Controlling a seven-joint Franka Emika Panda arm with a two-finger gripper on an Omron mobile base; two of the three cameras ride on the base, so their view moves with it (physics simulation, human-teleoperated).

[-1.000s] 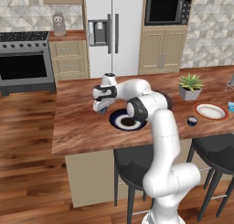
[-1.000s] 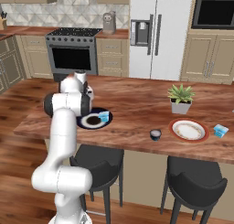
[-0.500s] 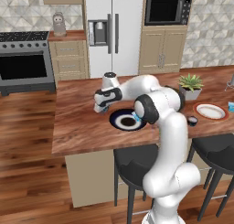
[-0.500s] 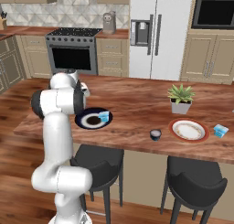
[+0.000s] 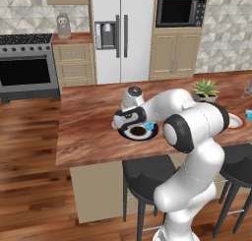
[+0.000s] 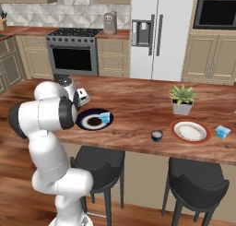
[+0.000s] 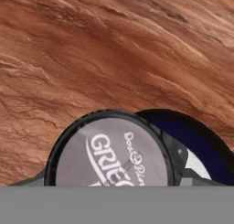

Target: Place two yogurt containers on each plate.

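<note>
Gripping a round yogurt cup (image 7: pixel 112 152) upright, lid up, the end effector (image 5: pixel 121 121) stands fairly wide around it at the navy plate's (image 5: pixel 127 135) left rim. A blue carton (image 5: pixel 149 125) sits on that plate's right side.

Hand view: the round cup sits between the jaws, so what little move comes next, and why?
Probably carry the dark cup sideways over the navy plate right beside it. That plate has just one thing on it, a blue carton, so it needs a second.
</note>
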